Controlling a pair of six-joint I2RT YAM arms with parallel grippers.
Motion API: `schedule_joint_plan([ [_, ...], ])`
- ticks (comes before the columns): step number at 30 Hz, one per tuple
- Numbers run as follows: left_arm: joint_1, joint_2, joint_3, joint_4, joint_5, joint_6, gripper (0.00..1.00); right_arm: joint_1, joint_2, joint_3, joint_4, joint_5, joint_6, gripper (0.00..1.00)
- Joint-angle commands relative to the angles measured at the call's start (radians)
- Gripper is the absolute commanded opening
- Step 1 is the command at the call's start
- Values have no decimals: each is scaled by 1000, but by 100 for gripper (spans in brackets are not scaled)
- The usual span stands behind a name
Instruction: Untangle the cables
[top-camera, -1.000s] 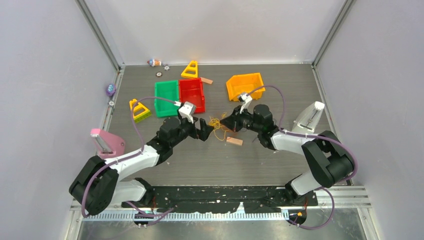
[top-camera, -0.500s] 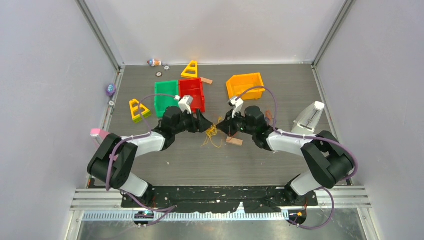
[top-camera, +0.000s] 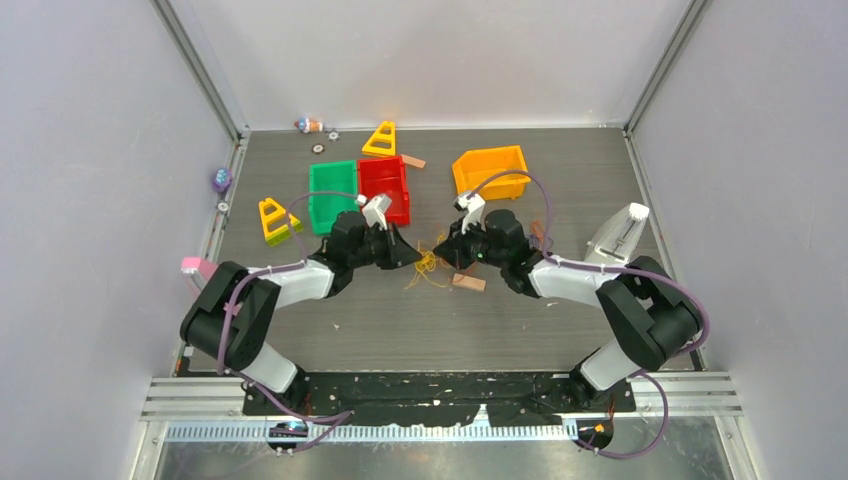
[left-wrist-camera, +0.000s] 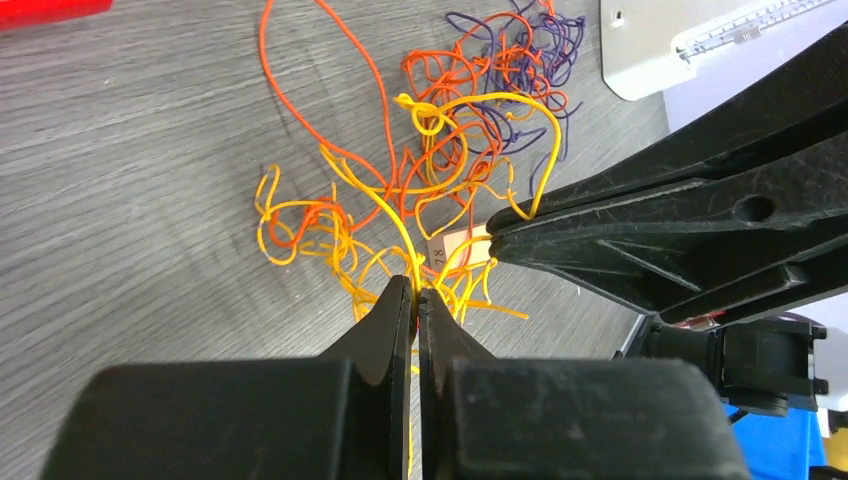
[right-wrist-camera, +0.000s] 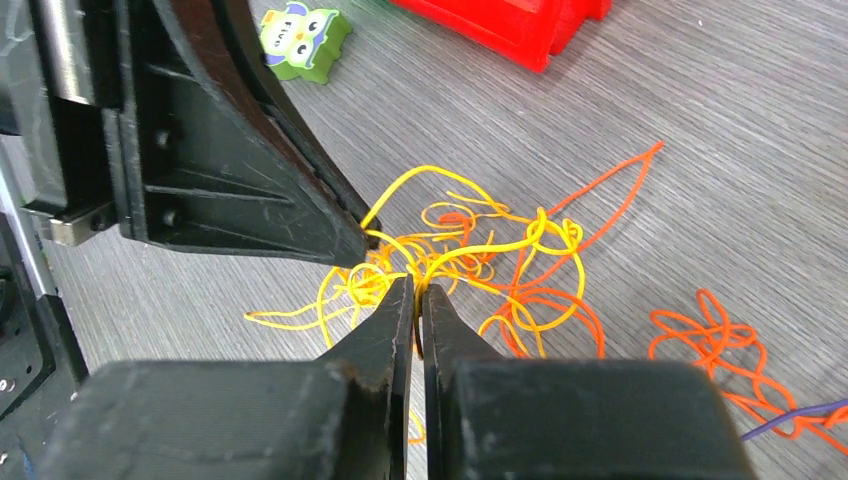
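The cables (top-camera: 428, 265) lie as a small orange and yellow tangle mid-table, between both grippers. In the left wrist view my left gripper (left-wrist-camera: 415, 290) is shut on a yellow cable (left-wrist-camera: 500, 96) at the tangle's near edge; orange loops (left-wrist-camera: 440, 70) and dark purple loops (left-wrist-camera: 555, 40) lie beyond. The right gripper (right-wrist-camera: 417, 285) is shut on another stretch of yellow cable (right-wrist-camera: 430, 170), with orange loops (right-wrist-camera: 545, 300) beside it. The two tips nearly face each other, left gripper (top-camera: 412, 258) and right gripper (top-camera: 440, 252).
Green bin (top-camera: 333, 192), red bin (top-camera: 383, 185) and orange bin (top-camera: 490, 170) stand behind the tangle. A wooden block (top-camera: 468, 283) lies just right of it. Yellow triangles (top-camera: 381, 140) (top-camera: 275, 218), a white device (top-camera: 620, 235) and an owl toy (right-wrist-camera: 305, 40) are around.
The left arm swung in toward the tangle and its gripper went from open to shut on a yellow cable. The right gripper shifted slightly left, still shut.
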Motion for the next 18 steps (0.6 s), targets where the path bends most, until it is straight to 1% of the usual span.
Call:
schedule_joint_plan([
  [1, 24, -99, -7, -34, -82, 50, 0, 9, -5, 44, -6, 70, 3, 5],
  [3, 44, -166, -53, -32, -157, 56, 0, 9, -5, 57, -38, 170, 17, 5],
  [4, 54, -199, -78, -31, -197, 57, 0, 8, -7, 67, -78, 248, 20, 5],
  [5, 62, -232, -99, -32, -237, 60, 0, 7, -11, 71, -112, 285, 27, 5],
  [6, 69, -262, -122, -30, -271, 63, 0, 6, -15, 75, -125, 358, 29, 5],
  [10, 74, -363, -185, -31, -415, 78, 0, 6, -38, 71, -170, 494, 49, 5],
  [15, 74, -485, -252, -38, -595, 75, 0, 1, -48, 93, -284, 729, 112, 5],
  [18, 74, -556, -288, -45, -694, 70, 0, -7, -52, 98, -326, 813, 157, 5],
])
